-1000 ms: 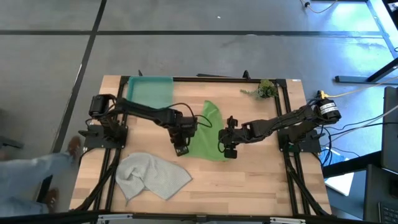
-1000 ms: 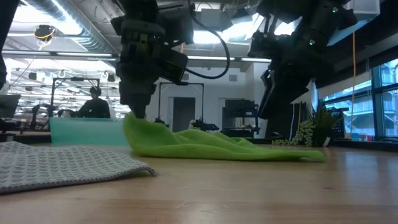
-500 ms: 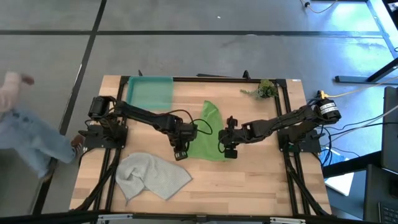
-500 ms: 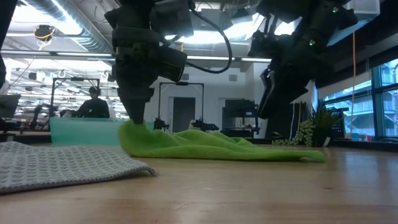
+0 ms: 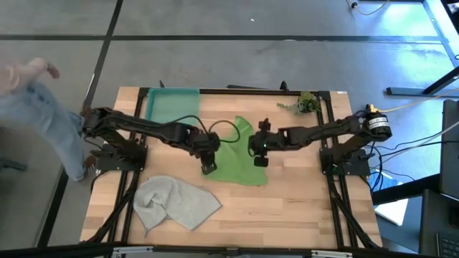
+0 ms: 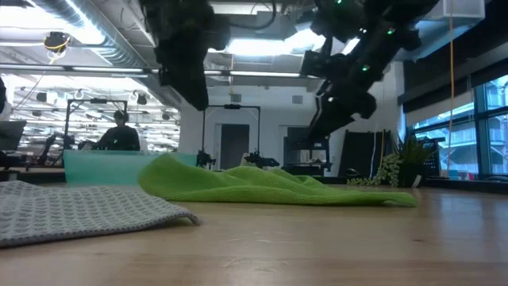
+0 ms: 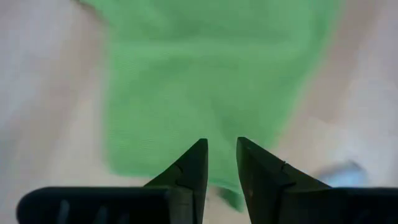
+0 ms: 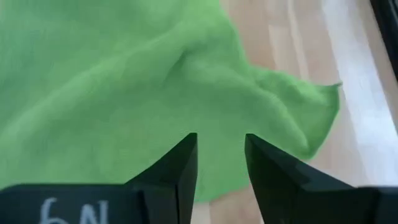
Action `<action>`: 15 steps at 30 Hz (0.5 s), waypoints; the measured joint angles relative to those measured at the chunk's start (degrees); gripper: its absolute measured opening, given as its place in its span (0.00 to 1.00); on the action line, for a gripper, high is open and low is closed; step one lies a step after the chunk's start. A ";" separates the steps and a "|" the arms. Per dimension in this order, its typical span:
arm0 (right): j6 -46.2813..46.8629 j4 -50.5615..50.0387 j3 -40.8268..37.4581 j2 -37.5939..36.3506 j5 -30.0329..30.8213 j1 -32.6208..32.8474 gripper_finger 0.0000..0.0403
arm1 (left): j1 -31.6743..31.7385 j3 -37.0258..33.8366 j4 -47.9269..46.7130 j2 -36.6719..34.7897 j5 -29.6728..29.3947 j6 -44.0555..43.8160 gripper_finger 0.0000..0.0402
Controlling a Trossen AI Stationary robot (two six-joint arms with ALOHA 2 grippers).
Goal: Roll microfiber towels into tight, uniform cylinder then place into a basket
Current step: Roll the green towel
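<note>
- Left gripper: hangs over the near left edge of the green towel, clear of the cloth. In its wrist view the fingers stand slightly apart with a narrow gap and nothing between them.
- Right gripper: over the right side of the same towel, raised off it. In its wrist view the fingers are parted with only air in the gap and green cloth beneath.
- Low view: both grippers sit above the towel, not touching it.
- Green towel: lies loose and rumpled mid-table, unrolled, with a raised fold at its left end in the low view.
- Grey towel: crumpled flat at the near left part of the table, well apart from the green one, with neither gripper near it.
- Basket: far left corner of the table, with no towel in it.
- Plant sprig: far right corner.
- A person stands off the table's left edge.
</note>
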 joint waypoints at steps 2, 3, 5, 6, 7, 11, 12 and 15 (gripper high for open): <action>-1.78 1.26 0.00 0.08 -1.90 -1.85 0.34 | 0.20 -0.04 -0.95 -0.09 -4.40 0.08 0.20; -2.56 2.28 0.00 0.37 -3.16 -2.60 0.34 | 0.41 -0.13 -1.26 0.14 -5.72 0.02 0.20; -4.03 2.58 0.00 0.98 -5.89 -4.08 0.34 | 0.87 -0.84 0.00 1.05 -6.23 -0.02 0.20; -4.74 2.99 0.00 1.58 -6.63 -4.66 0.34 | 1.10 -1.63 0.38 1.53 -6.22 -0.03 0.20; -5.54 3.74 0.00 2.12 -6.77 -5.18 0.34 | 1.28 -2.45 1.04 1.89 -6.20 -0.13 0.20; -7.25 10.34 0.01 4.39 -5.78 -8.22 0.34 | 1.96 -6.50 7.94 2.37 -6.43 -0.30 0.20; -7.71 11.67 0.02 4.93 -5.59 -9.16 0.34 | 2.03 -7.74 9.43 2.48 -6.42 -0.32 0.20; -9.77 15.47 0.00 6.73 -5.48 -11.87 0.34 | 1.91 -10.99 16.88 2.45 -6.10 -0.33 0.20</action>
